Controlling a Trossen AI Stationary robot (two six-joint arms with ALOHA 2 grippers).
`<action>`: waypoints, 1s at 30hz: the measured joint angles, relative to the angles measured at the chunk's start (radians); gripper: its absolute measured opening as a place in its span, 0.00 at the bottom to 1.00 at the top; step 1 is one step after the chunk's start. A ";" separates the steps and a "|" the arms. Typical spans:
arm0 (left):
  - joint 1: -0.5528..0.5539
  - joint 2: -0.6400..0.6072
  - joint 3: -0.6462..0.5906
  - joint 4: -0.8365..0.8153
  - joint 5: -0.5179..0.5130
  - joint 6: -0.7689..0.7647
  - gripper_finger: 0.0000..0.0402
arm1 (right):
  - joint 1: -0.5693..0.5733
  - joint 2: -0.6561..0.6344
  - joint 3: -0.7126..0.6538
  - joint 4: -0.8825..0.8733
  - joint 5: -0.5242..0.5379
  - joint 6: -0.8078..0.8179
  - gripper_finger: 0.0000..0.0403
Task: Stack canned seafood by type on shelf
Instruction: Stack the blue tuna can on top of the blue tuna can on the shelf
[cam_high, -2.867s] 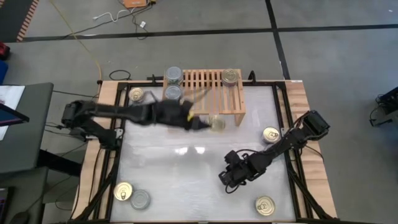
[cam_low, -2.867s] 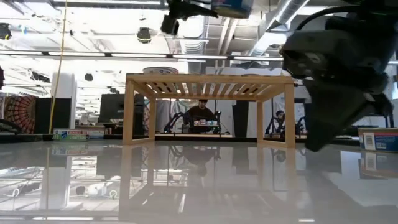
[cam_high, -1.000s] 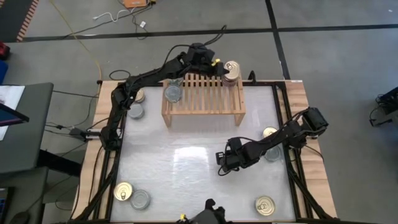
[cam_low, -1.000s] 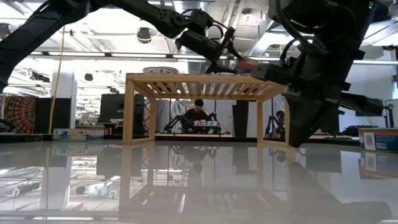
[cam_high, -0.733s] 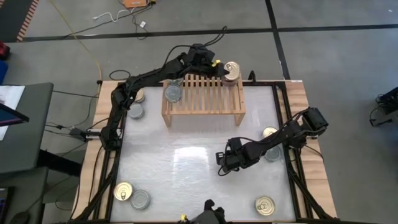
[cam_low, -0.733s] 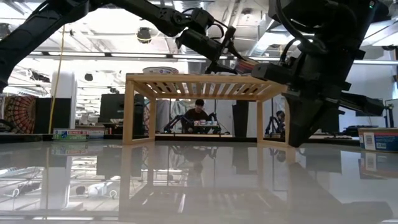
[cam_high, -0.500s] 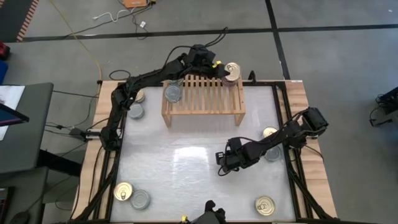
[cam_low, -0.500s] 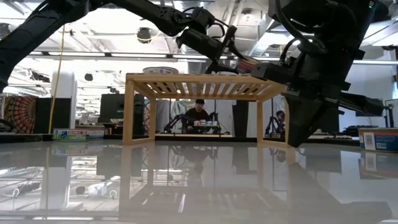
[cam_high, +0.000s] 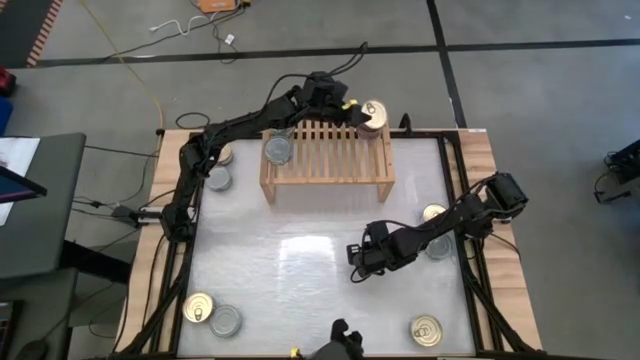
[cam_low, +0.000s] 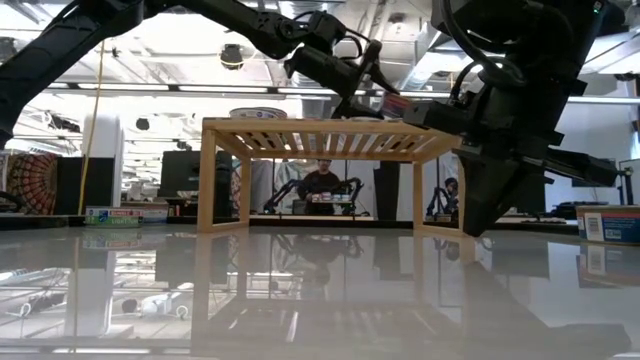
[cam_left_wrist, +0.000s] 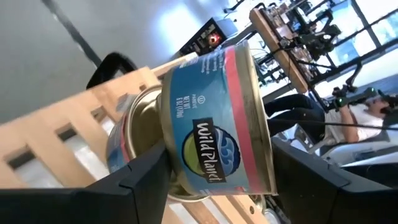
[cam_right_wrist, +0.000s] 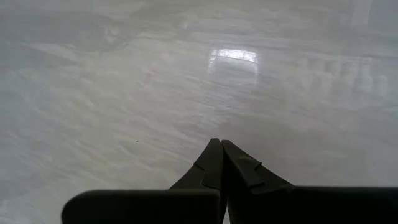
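Observation:
The light-wood shelf stands at the table's far side. On its far right corner two cans are stacked. The upper one, blue-labelled, rests by its bottom on the lower can's gold lid. My left gripper reaches in from the shelf's left, open, one finger on either side of the upper can. A silver-topped can sits on the shelf's left part. My right gripper is shut, hovering over the bare table's middle right.
Loose cans lie on the table. Two are at the far left, two at the near left corner, two at the right edge and one near right. The table's middle is bare. People sit in the room behind.
My left gripper has moved to the shelf's far right corner. In the low view its fingers have parted a little around the upper can, which was in the air before and is now on the lower can.

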 joint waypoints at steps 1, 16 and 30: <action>0.000 0.000 0.000 0.006 0.000 0.022 0.63 | 0.000 0.000 0.000 0.000 0.000 0.000 0.06; -0.018 0.000 -0.001 -0.008 0.001 0.319 0.63 | 0.000 0.000 0.000 -0.001 0.000 0.000 0.06; 0.019 0.000 -0.001 0.008 0.006 0.047 0.63 | 0.002 0.000 0.000 0.000 0.000 0.008 0.06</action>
